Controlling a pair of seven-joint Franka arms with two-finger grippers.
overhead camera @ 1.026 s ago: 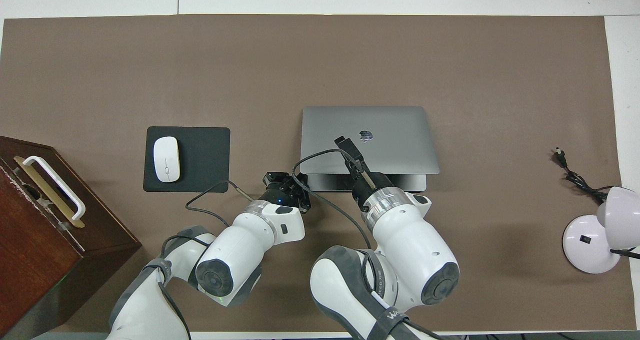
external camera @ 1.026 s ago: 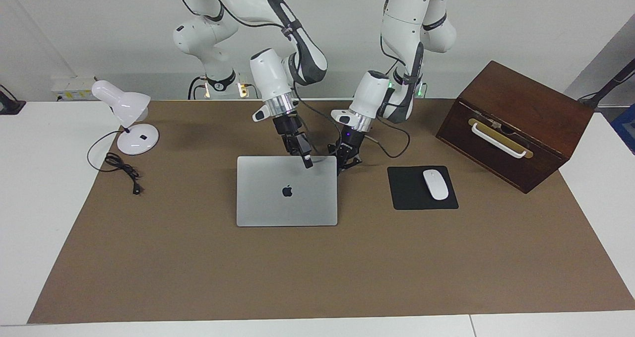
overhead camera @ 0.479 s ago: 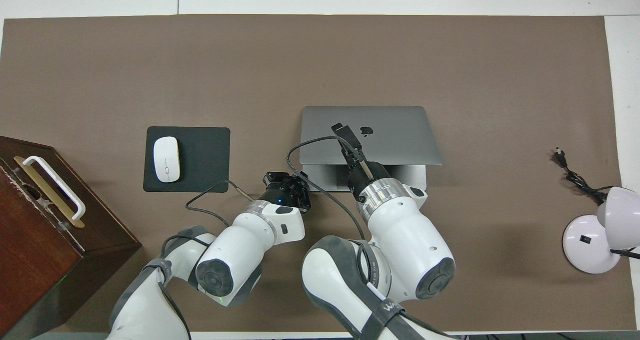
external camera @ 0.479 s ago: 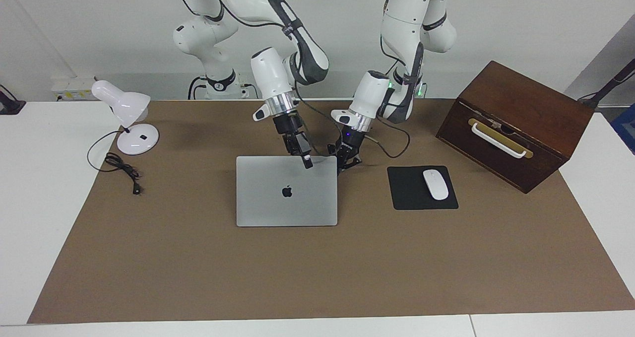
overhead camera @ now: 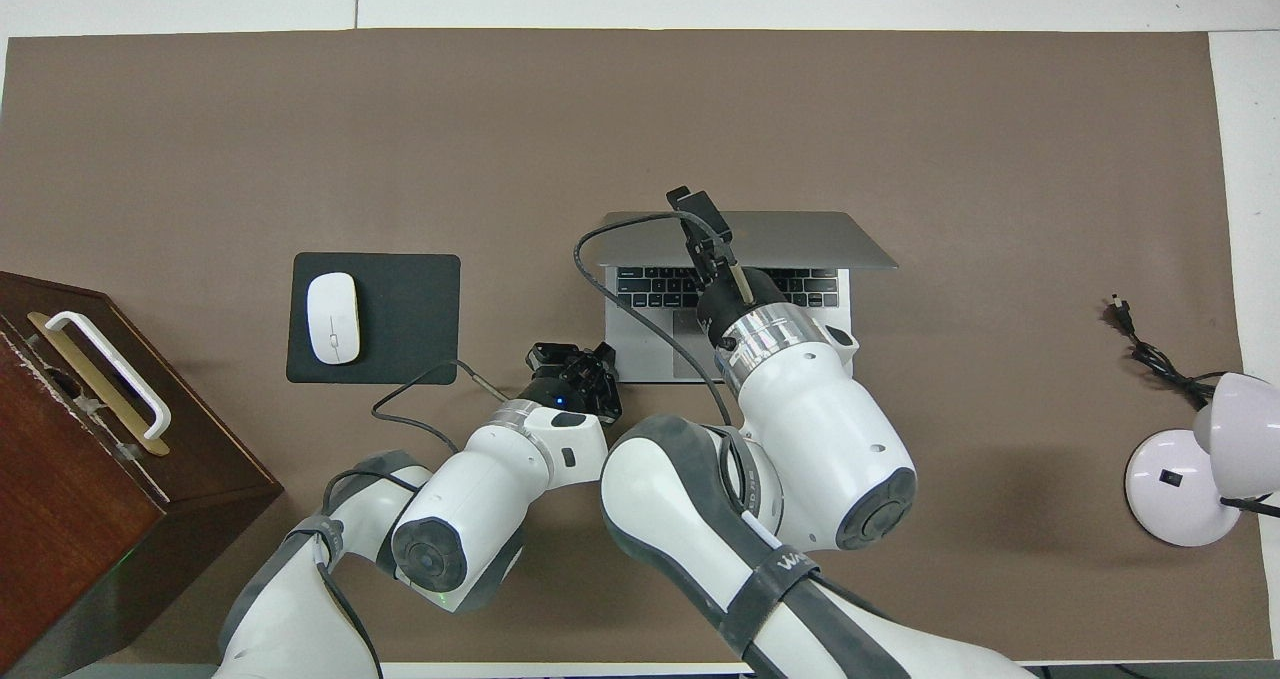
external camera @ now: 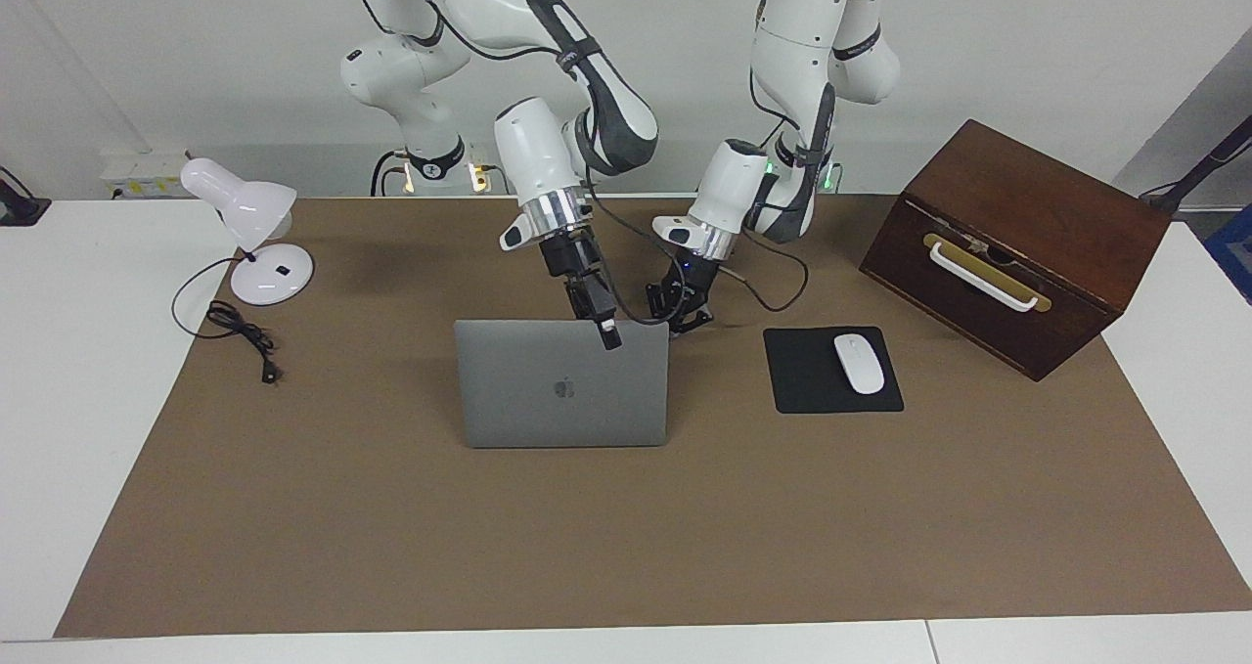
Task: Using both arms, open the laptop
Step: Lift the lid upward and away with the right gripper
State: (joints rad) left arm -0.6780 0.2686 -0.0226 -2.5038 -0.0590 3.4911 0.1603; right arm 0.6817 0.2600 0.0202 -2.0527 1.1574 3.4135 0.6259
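Thin silver-grey metal laptop [external camera: 562, 385] sits mid-frame in the facing view on the brown table mat [external camera: 626, 537], lid raised steeply, dark keyboard showing in the overhead view. My right gripper [external camera: 608, 336] is at the lid's top edge, above and right of the logo; can't tell whether its fingers are spread or pinching. My left gripper [external camera: 685, 314], fingers pressed together, is down at the laptop's upper-right corner, at the base.

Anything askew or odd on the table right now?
The wooden box at the left arm's end of the table sits flat but turned at an angle. The lamp's cord lies unplugged on the mat. Nothing spilled or visibly damaged.
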